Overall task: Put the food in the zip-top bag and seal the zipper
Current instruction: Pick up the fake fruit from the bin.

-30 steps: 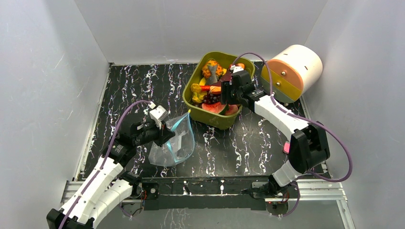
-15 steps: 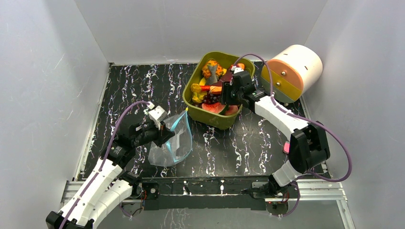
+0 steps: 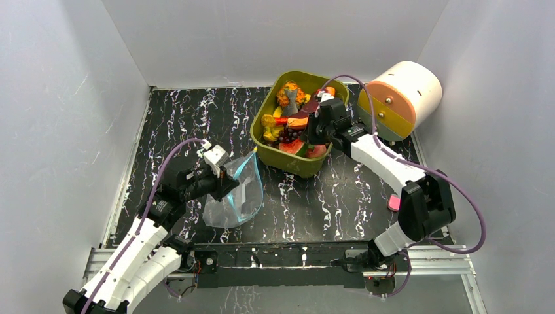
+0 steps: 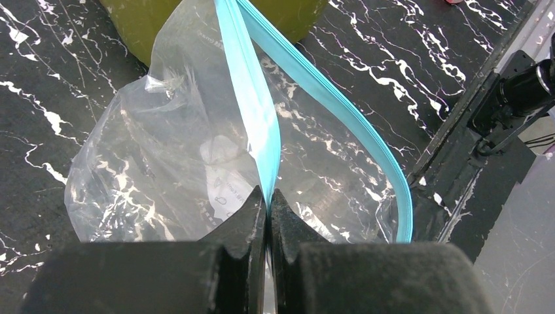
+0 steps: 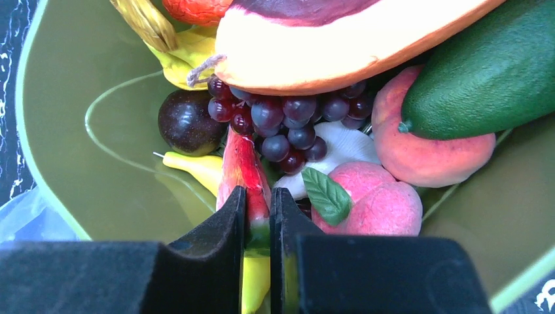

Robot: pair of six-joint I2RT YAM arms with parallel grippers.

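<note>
Counting from above: 1 clear bag [image 3: 237, 195], 1 olive tub [image 3: 288, 164], 1 white-and-orange drum [image 3: 400, 98], 2 arms. Inside the tub, R wrist view: 1 grape bunch [image 5: 283, 124], 1 dark plum [image 5: 186, 122], 2 peaches [image 5: 437, 152], 1 green piece [image 5: 491, 72], 1 papaya slice [image 5: 340, 46], 1 watermelon wedge [image 5: 242, 163]. More yellow/orange pcs at the back, too jumbled to count.

Vs 1 s ago: R claw [image 5: 257, 196] stood open over the food, now pinched shut on it; R forearm swung slightly. L arm + bag barely moved.

R claw: jaws nearly together, clamped on the wedge's thin end; wedge in the tub, just below the grapes.

L claw [image 4: 268, 196]: jaws tight on the teal zipper strip [image 4: 258, 118], one side only; the other side bows away, mouth open. Bag hangs from the claw, left of the tub, near it.
</note>
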